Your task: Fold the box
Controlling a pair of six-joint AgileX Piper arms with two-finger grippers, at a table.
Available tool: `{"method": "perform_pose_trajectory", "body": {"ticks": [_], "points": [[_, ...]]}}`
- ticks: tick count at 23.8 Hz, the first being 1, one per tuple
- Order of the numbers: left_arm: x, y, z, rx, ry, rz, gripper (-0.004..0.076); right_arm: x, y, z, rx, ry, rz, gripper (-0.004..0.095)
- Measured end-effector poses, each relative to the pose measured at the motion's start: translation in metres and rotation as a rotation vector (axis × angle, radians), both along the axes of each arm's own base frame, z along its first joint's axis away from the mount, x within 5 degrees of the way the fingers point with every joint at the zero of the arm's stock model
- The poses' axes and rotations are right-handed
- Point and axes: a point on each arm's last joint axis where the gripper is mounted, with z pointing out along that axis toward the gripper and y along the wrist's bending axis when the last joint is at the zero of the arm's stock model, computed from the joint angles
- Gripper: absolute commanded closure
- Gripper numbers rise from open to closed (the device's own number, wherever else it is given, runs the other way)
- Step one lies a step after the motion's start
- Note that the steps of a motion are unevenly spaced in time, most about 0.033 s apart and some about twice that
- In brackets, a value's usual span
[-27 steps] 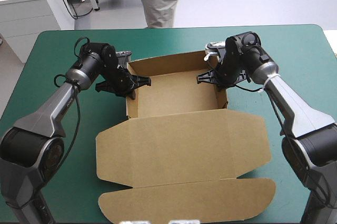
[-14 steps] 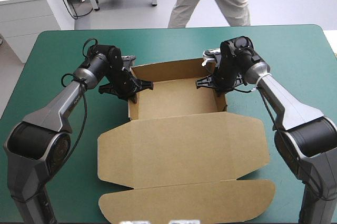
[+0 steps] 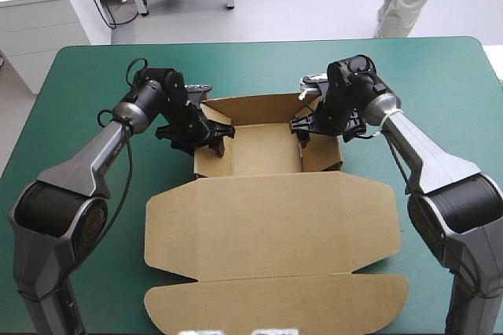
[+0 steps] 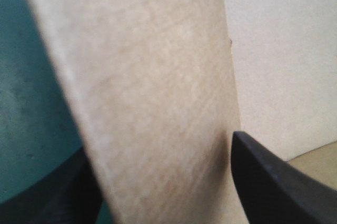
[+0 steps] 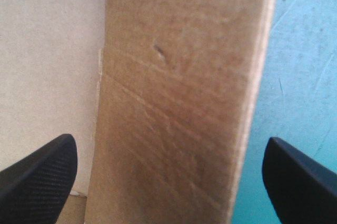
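Fingers (image 5: 37, 176) spread wide, left gripper (image 3: 220, 137) and right gripper (image 3: 300, 132) are straddling side walls of the brown cardboard box (image 3: 267, 217) sitting centrally on the teal-green cover (image 3: 94, 68), seemingly light, stiff, crease-prone, best pinched at wall tops.

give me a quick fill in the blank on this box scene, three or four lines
1. The box's lid lies ___ on the teal-green cover.
2. The left hand straddles the box's ___ side wall.
3. In the right wrist view, the box's wall stands ___ the right hand's fingers.
Missing words: flat; left; between.
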Motion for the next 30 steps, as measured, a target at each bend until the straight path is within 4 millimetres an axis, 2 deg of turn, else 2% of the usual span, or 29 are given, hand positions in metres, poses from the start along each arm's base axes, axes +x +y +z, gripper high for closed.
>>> {"method": "perform_pose_trajectory", "body": {"ticks": [2,5,8,10,12,14,15,16,17,20,22,23,24,25,26,27,28,30], "points": [[0.002,-0.001,0.007,-0.007,-0.017,-0.001,0.0219,0.0,0.0,0.001,0.001,-0.002,0.0,0.0024],[0.009,-0.002,0.03,-0.021,-0.096,-0.005,0.0219,0.002,0.001,0.009,0.011,-0.03,0.0,0.0025],[0.015,-0.002,0.057,-0.033,-0.195,-0.006,0.0227,0.003,0.001,0.031,0.036,-0.097,0.003,0.0024],[0.015,-0.003,0.077,-0.062,-0.254,-0.005,0.0267,-0.001,0.0,0.051,0.053,-0.15,0.006,0.0025],[0.012,-0.004,0.098,-0.098,-0.307,-0.009,0.0358,-0.01,-0.004,0.071,0.07,-0.198,0.009,0.0025],[0.005,-0.002,0.118,-0.119,-0.356,-0.016,0.0519,-0.021,-0.008,0.089,0.081,-0.239,0.015,0.0026],[0.0,0.0,0.128,-0.126,-0.384,-0.023,0.0707,-0.029,-0.011,0.098,0.084,-0.258,0.018,0.0026],[-0.013,0.005,0.148,-0.13,-0.437,-0.046,0.0727,-0.042,-0.017,0.11,0.081,-0.283,0.021,0.0026],[-0.02,0.008,0.157,-0.134,-0.462,-0.052,0.0727,-0.05,-0.021,0.115,0.078,-0.293,0.02,0.0026],[-0.043,0.016,0.186,-0.15,-0.54,-0.063,0.0732,-0.071,-0.03,0.12,0.062,-0.295,0.021,0.0026],[-0.086,0.032,0.217,-0.159,-0.627,-0.084,0.0732,-0.092,-0.038,0.123,0.054,-0.294,0.023,0.0026],[-0.1,0.037,0.224,-0.157,-0.649,-0.088,0.0732,-0.093,-0.039,0.123,0.054,-0.295,0.024,0.0026],[-0.126,0.048,0.229,-0.141,-0.672,-0.096,0.0732,-0.094,-0.039,0.122,0.053,-0.292,0.025,0.0026],[-0.136,0.052,0.229,-0.131,-0.678,-0.099,0.0732,-0.094,-0.039,0.123,0.054,-0.296,0.024,0.0026],[-0.16,0.063,0.225,-0.106,-0.681,-0.102,0.0732,-0.091,-0.038,0.12,0.054,-0.297,0.024,0.0026],[-0.168,0.066,0.22,-0.092,-0.671,-0.102,0.0732,-0.089,-0.037,0.118,0.053,-0.294,0.025,0.0026],[-0.188,0.076,0.211,-0.063,-0.668,-0.098,0.0732,-0.083,-0.035,0.112,0.05,-0.284,0.024,0.0026],[-0.215,0.088,0.201,-0.041,-0.669,-0.095,0.0732,-0.071,-0.031,0.098,0.044,-0.253,0.013,0.0026]]}}
